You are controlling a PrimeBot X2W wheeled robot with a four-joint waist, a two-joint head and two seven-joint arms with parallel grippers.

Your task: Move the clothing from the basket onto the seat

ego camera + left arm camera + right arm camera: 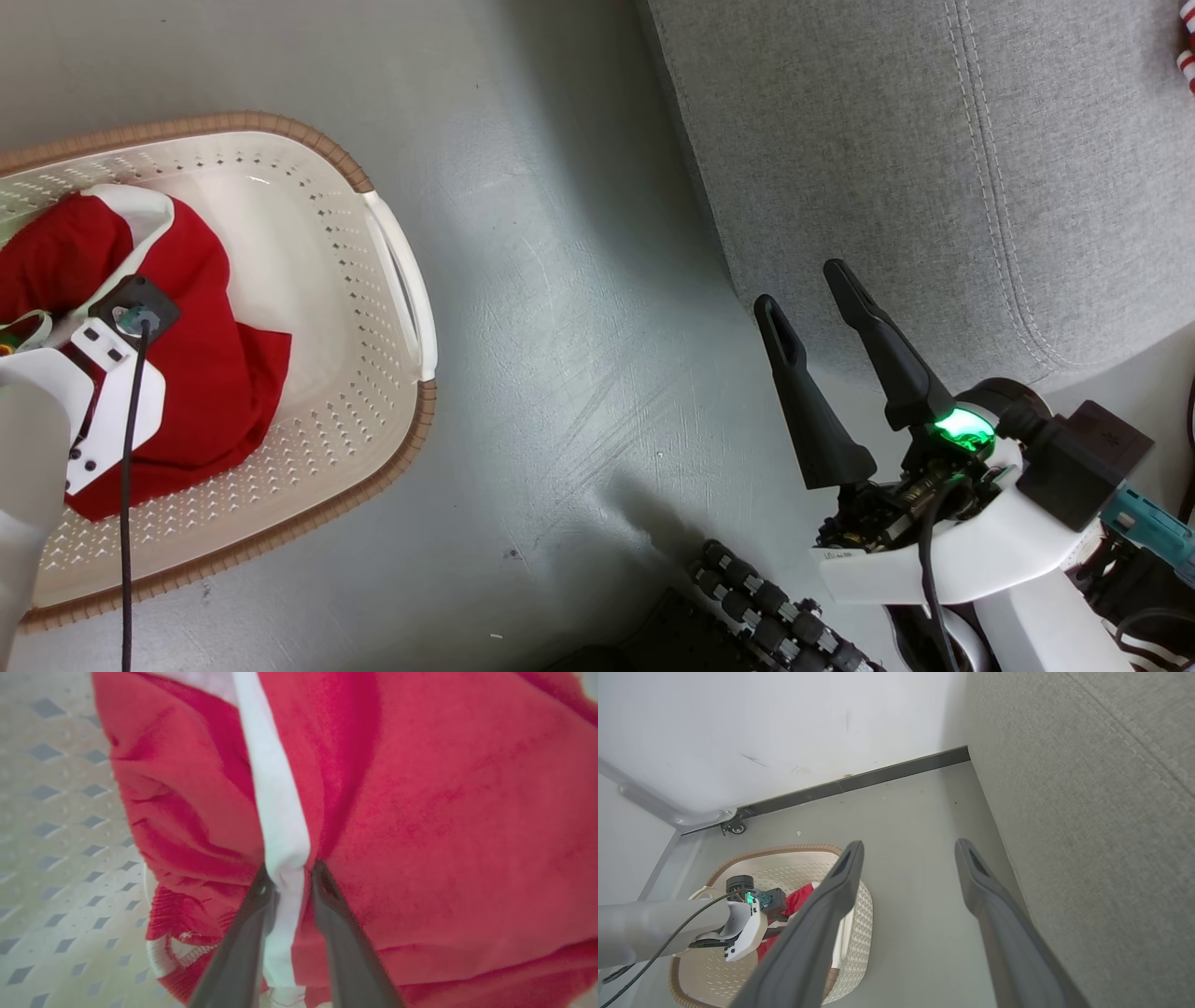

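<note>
Two tools: left tool [290, 868] pinches the clothing's [420, 812] white trim in the basket [322, 308], cut off at nine o'clock; right tool [801, 286] gapes empty beside the seat [934, 140].

I see the red sports clothing with white trim [210, 373] bunched in a heap, left of centre inside the oval cream-white perforated plastic basket with brown rim [373, 308]; basket upright on the floor, well apart from the large grey woven-fabric seat [887, 140] to my right
</note>
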